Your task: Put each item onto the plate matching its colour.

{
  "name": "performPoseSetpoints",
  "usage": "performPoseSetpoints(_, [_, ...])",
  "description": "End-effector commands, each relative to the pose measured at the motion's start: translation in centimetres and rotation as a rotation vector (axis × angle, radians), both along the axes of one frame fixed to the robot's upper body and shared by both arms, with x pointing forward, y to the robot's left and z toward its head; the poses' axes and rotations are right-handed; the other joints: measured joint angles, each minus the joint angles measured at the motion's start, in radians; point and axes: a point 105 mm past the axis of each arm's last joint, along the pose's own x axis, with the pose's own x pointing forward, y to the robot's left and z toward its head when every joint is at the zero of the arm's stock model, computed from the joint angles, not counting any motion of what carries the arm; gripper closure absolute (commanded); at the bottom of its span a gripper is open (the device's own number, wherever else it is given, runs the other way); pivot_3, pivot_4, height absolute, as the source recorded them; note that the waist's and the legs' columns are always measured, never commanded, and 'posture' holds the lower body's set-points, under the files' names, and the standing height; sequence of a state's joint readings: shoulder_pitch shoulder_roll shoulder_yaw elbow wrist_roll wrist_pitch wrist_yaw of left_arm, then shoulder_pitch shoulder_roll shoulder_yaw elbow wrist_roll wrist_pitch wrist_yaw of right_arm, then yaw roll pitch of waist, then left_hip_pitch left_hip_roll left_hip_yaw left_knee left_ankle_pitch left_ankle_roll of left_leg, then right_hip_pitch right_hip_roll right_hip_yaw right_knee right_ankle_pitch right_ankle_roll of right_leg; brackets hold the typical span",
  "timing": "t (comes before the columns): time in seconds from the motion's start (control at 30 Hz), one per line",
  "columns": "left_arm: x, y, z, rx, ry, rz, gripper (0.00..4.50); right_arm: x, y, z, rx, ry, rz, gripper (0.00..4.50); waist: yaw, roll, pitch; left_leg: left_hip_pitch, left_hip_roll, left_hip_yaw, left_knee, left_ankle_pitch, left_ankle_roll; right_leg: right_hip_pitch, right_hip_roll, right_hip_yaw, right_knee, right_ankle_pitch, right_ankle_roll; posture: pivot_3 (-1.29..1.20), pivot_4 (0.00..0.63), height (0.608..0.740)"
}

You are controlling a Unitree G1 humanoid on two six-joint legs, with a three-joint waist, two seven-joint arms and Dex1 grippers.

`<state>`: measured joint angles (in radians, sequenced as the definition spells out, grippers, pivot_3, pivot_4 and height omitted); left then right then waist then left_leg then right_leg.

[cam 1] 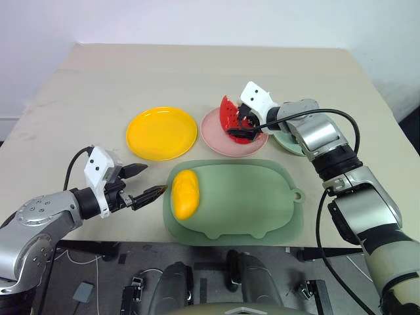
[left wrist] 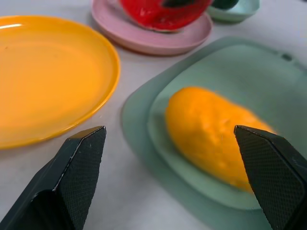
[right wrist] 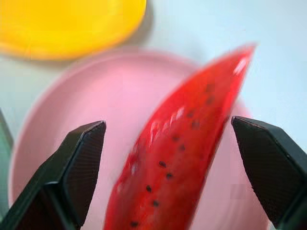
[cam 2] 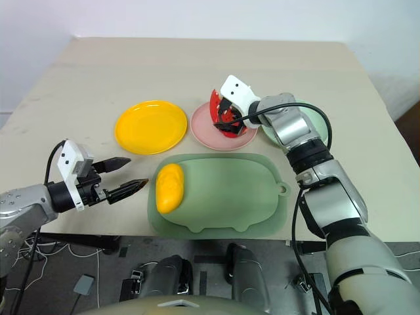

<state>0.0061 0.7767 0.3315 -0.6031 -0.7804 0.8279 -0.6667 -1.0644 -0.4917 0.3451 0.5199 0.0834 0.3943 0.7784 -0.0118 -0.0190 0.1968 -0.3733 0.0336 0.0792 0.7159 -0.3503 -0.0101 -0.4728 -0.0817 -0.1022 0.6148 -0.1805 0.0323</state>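
Note:
A red seeded watermelon wedge (cam 1: 229, 115) stands tilted on the pink plate (cam 1: 220, 143). My right gripper (cam 1: 244, 126) hovers over it, open, and in the right wrist view the wedge (right wrist: 177, 158) lies between the spread fingers without touching either pad. On the tray's left end lies the yellow-orange mango (cam 1: 184, 193). My left gripper (cam 1: 153, 180) is open just left of it, low over the table, pointing at the fruit. The yellow plate (cam 1: 161, 133) is bare. Most of the mint green plate (cam 1: 287, 144) is covered by my right arm; a dark green shape (left wrist: 225, 4) sits on it.
The large sage-green tray (cam 1: 249, 203) lies at the table's near edge, in front of the three plates. The beige table (cam 1: 197, 72) stretches away behind the plates. A black cable (cam 1: 341, 118) loops from my right wrist.

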Motion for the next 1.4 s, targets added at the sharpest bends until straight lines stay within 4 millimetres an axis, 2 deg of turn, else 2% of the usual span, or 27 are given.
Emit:
performPoseSetpoints(0.03, [-0.2,-2.0,1.6,0.043,-0.043,0.009,0.0,-0.8,0.0,4.4,0.097,-0.142,0.027,0.02,0.002,0.0,0.0,0.0,0.0,0.0,0.0,0.0,0.0,0.0,0.0,0.0,0.0,0.0,0.0,0.0,0.15,0.74])
performPoseSetpoints(0.13, [-0.5,-3.9,1.4,0.078,-0.021,0.01,0.0,-1.3,-0.5,5.3,0.115,-0.184,0.024,0.02,0.001,0.0,0.0,0.0,0.0,-0.001,0.0,0.0,-0.001,0.002,0.0,0.0,0.0,0.0,0.0,0.0,0.15,0.74])
performPoseSetpoints(0.27, [0.0,-5.0,0.5,0.087,0.061,0.074,0.0,-2.3,-1.0,6.5,0.159,-0.222,0.05,0.02,0.001,0.0,0.0,0.002,-0.001,-0.001,0.0,0.001,-0.001,0.003,0.0,0.001,-0.001,0.0,0.001,0.0,0.15,0.74])
performPoseSetpoints(0.37, [-0.3,-6.5,0.0,0.1,0.098,0.051,0.0,-4.9,-1.6,7.4,0.187,-0.259,0.184,0.02,0.003,-0.001,0.0,0.002,-0.001,-0.002,0.0,0.001,-0.002,0.003,0.0,0.0,-0.001,0.0,0.001,0.0,0.15,0.74])
performPoseSetpoints(0.43, [-0.1,-6.6,-0.6,0.141,0.122,0.083,0.0,-6.2,-2.1,7.1,0.211,-0.191,0.231,0.02,0.005,-0.001,0.0,0.002,-0.002,-0.003,0.0,0.001,-0.002,0.004,0.0,0.0,-0.001,0.0,0.001,0.0,0.15,0.74])
performPoseSetpoints(0.5, [-0.1,-6.6,-1.2,0.164,0.15,0.106,0.0,-8.1,-2.8,6.4,0.227,-0.107,0.303,0.02,0.003,-0.001,0.0,0.002,-0.002,-0.002,0.0,0.001,-0.002,0.004,0.0,0.0,-0.001,0.001,0.001,0.0,0.15,0.74])
performPoseSetpoints(0.57, [-0.1,-7.0,-1.8,0.156,0.185,0.115,0.0,-12.1,-3.6,4.6,0.242,0.059,0.444,0.02,0.012,-0.001,0.0,0.003,-0.002,-0.003,0.0,0.0,-0.001,0.005,0.0,0.0,-0.002,0.001,0.001,0.0,0.15,0.74])
performPoseSetpoints(0.63, [-0.2,-7.3,-2.3,0.155,0.211,0.119,0.0,-15.2,-3.8,3.0,0.234,0.175,0.533,0.02,0.022,-0.001,0.0,0.004,-0.001,-0.004,0.0,0.0,0.0,0.007,0.001,-0.001,-0.002,0.001,0.001,0.0,0.15,0.74])
performPoseSetpoints(0.73, [0.1,-7.2,-3.1,0.159,0.25,0.148,0.0,-17.2,-3.8,0.1,0.201,0.283,0.53,0.02,0.02,-0.001,0.0,0.006,-0.002,-0.004,0.0,-0.002,0.003,0.009,0.001,0.0,-0.002,0.0,0.001,0.0,0.15,0.74])
performPoseSetpoints(0.87, [0.4,-7.1,-3.9,0.188,0.285,0.165,0.0,-17.9,-3.4,-1.3,0.228,0.326,0.495,0.02,0.023,-0.001,0.0,0.017,-0.002,-0.002,0.0,-0.001,0.002,0.017,0.002,0.002,-0.002,-0.003,0.004,0.0,0.15,0.74])
performPoseSetpoints(1.13, [1.4,-7.1,-5.6,0.225,0.343,0.185,0.0,-17.7,-3.0,-2.0,0.267,0.317,0.421,0.02,0.026,-0.002,0.0,0.017,-0.002,-0.002,-0.001,-0.001,0.002,0.017,0.002,0.003,-0.002,-0.001,0.002,0.0,0.15,0.74])
performPoseSetpoints(1.23, [1.6,-7.0,-5.6,0.227,0.334,0.181,0.58,-17.9,-3.0,-2.1,0.265,0.32,0.413,0.0,0.027,-0.002,0.0,0.017,-0.002,-0.002,0.0,-0.001,0.002,0.017,0.002,0.003,-0.002,-0.002,-0.001,0.0,0.15,0.74])
performPoseSetpoints(1.33, [1.7,-6.8,-5.4,0.235,0.311,0.184,1.49,-17.9,-3.0,-2.3,0.264,0.319,0.398,0.0,0.026,-0.002,0.0,0.017,-0.002,-0.002,-0.001,-0.001,0.002,0.017,0.002,0.003,-0.002,-0.004,0.002,0.0,0.15,0.74])
performPoseSetpoints(1.4, [1.8,-6.8,-5.2,0.234,0.296,0.184,1.59,-17.9,-3.0,-2.4,0.261,0.318,0.391,0.0,0.026,-0.002,0.0,0.017,-0.002,-0.002,-0.001,-0.001,0.002,0.017,0.002,0.003,-0.002,-0.004,0.002,0.0,0.15,0.74])
